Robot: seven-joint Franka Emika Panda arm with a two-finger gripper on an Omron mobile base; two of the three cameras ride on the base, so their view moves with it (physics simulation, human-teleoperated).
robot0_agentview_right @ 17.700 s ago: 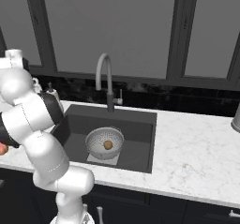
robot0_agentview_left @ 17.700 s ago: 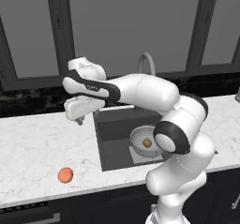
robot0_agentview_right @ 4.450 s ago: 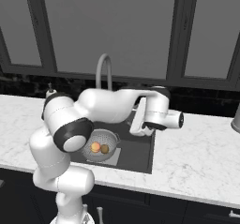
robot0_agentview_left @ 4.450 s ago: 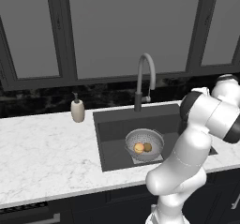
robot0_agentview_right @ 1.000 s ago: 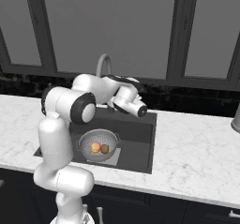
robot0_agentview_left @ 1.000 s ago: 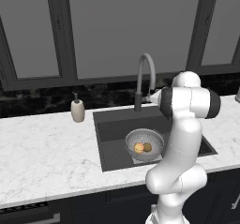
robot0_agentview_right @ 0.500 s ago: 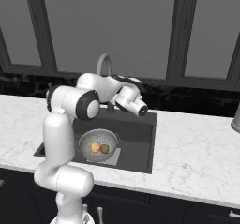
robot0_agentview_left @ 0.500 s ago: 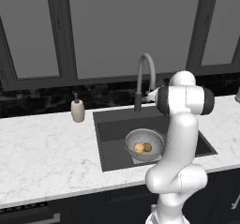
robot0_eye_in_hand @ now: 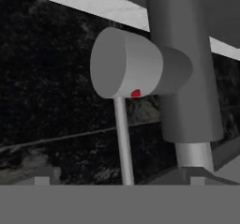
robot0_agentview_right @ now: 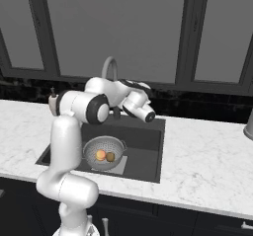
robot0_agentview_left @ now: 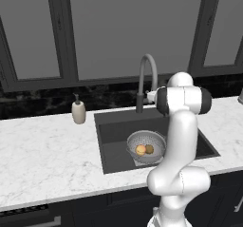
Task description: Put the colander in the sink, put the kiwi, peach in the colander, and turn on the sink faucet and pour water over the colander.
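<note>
Left base view shows kiwi (robot0_agentview_left: 149,149) and peach (robot0_agentview_left: 140,149) in the colander (robot0_agentview_left: 147,144) in the sink (robot0_agentview_left: 114,131); the spread gripper (robot0_agentview_right: 148,115) nears the sink faucet (robot0_agentview_left: 146,81), no water running.

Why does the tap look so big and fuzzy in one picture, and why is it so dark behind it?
Hand view: the camera sits right up against the faucet, so it looks huge with soft edges, and the wall behind is black stone. Left base view: even light, faucet sharp, colander sitting in the sink.
</note>
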